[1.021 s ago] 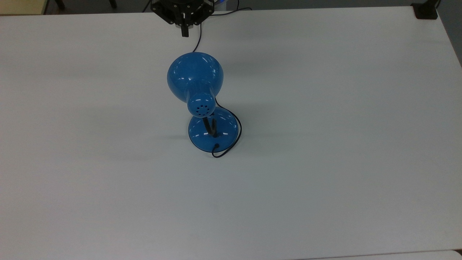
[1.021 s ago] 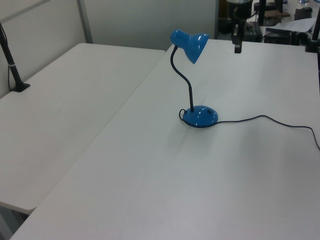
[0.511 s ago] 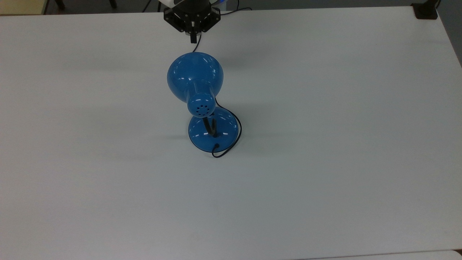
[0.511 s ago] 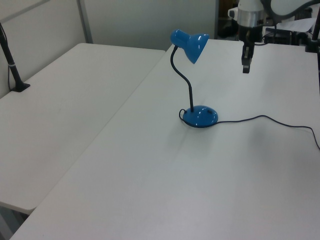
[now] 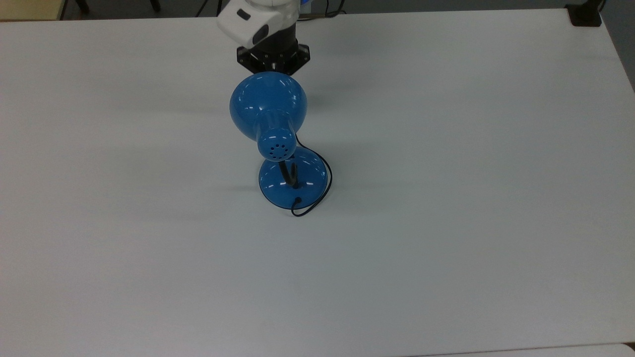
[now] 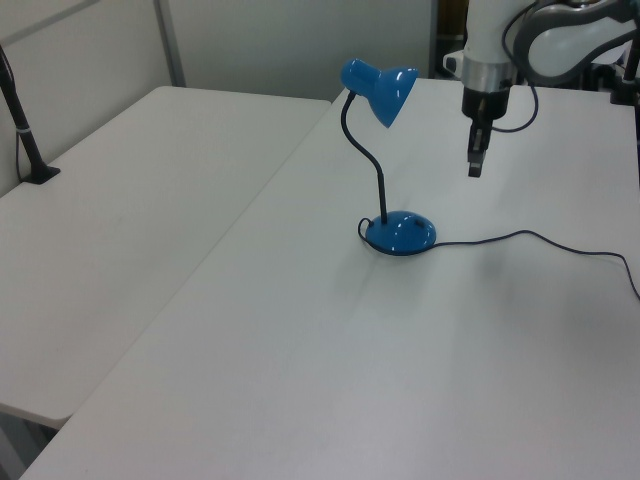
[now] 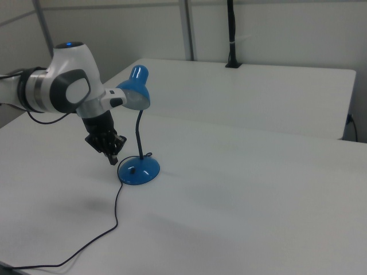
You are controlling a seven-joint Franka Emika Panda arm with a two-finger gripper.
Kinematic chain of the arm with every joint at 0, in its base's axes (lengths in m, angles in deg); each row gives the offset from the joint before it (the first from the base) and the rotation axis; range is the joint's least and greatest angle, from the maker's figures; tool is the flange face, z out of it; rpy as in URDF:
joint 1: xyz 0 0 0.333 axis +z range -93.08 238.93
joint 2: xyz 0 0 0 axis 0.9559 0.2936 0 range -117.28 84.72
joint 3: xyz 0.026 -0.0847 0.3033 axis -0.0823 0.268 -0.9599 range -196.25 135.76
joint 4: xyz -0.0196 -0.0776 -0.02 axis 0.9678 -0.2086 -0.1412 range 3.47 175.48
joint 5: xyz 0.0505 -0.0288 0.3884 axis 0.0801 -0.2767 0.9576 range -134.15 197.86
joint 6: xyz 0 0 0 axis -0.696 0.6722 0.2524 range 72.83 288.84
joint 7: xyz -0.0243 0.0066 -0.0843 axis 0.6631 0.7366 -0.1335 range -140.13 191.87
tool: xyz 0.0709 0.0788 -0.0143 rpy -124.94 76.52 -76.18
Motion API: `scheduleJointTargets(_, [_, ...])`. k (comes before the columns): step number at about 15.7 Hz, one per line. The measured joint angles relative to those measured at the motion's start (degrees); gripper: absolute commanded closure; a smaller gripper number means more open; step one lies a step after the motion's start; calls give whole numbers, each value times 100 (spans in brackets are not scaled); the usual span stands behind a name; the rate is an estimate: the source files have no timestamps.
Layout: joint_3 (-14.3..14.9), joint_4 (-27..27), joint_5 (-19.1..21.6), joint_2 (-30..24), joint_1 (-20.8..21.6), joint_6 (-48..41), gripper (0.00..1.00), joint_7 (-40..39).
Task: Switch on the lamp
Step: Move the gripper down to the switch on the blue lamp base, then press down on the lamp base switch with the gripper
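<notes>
The lamp stands mid-table: a glossy blue dome shade [image 5: 268, 106] with a perforated cap, a black gooseneck [image 6: 366, 160] and a round blue base [image 6: 400, 232]. No light shows in the shade [image 7: 135, 91]. My gripper [image 6: 475, 166] hangs pointing down, fingers together and empty, above the table behind the shade and below shade height. In the right view the gripper [image 7: 113, 158] is just left of the base, above the cord. In the top view the arm's wrist [image 5: 273, 55] sits right behind the shade.
The thin black cord [image 6: 540, 238] runs from the base across the table [image 5: 446, 198] and off its edge [image 7: 114, 212]. A black clamped post [image 6: 25, 130] stands on the neighbouring table [image 6: 120, 200]. A black clamp [image 5: 585, 15] sits at the top view's far right corner.
The arm has come in over the table and lowered. The gripper moved mostly straight down, to a spot behind the lamp's shade. The lamp has not moved.
</notes>
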Motion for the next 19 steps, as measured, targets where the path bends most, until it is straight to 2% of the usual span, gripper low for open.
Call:
scheduleJointTargets(8, [-2,4,0,772,126,1416,100,-9])
scheduleJointTargets(19, [-5,5,0,1272,261,2437,100,-8])
